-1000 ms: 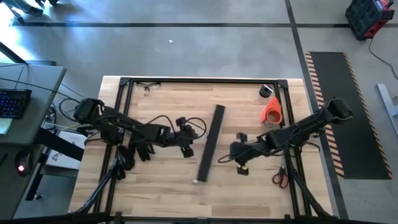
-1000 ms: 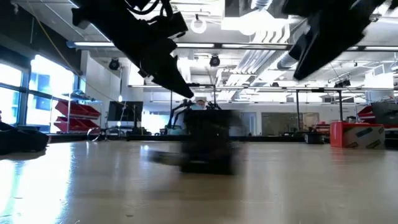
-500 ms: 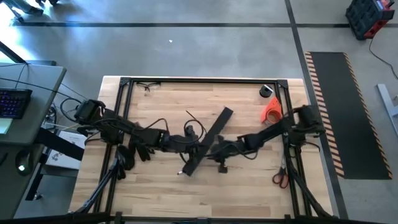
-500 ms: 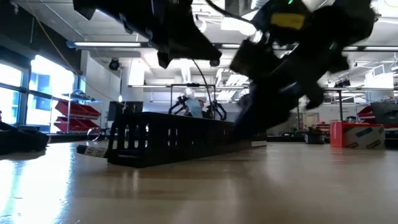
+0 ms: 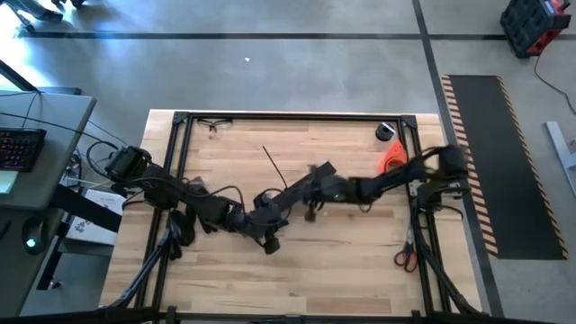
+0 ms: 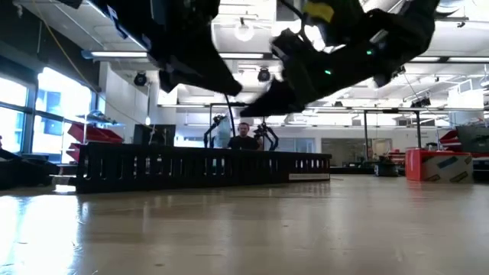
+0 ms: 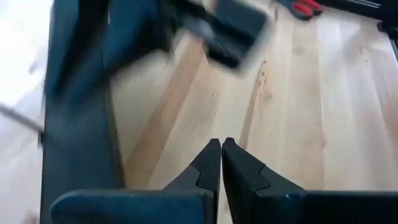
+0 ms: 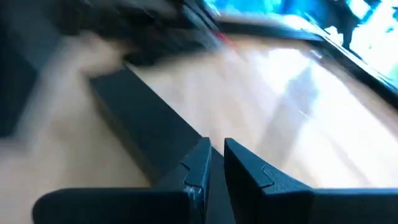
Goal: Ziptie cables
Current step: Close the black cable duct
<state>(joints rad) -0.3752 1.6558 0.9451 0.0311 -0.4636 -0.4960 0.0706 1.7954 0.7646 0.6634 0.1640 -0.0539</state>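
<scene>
The long black slotted channel [image 6: 199,164] lies slanting across the table's middle. In the high view only its far right end [image 5: 324,168] shows past the arms. Thin dark cables [image 5: 227,192] loop loosely by my left arm, and one thin strand [image 5: 274,166] runs toward the far edge. My left gripper [image 7: 221,149] is shut and empty over bare wood, near the channel's near end [image 5: 267,241]. My right gripper [image 8: 216,152] is shut and hovers low beside the channel [image 8: 143,124], at the table's middle [image 5: 288,200]. My right gripper comes in low and slanting along the channel's side wall [image 8: 168,146], which runs under one finger. I cannot tell whether it touches the channel. My left gripper touches nothing.
An orange tape roll [image 5: 393,160] and a small dark roll [image 5: 385,132] lie at the far right. Red-handled scissors [image 5: 403,256] lie at the near right and also show in the left wrist view [image 7: 305,6]. A person [image 6: 244,139] sits in the room beyond.
My right gripper has swept toward the table's left and a little toward the far edge. My left gripper has gone toward the near edge. The channel has swung from pointing near-to-far to slanting across the table.
</scene>
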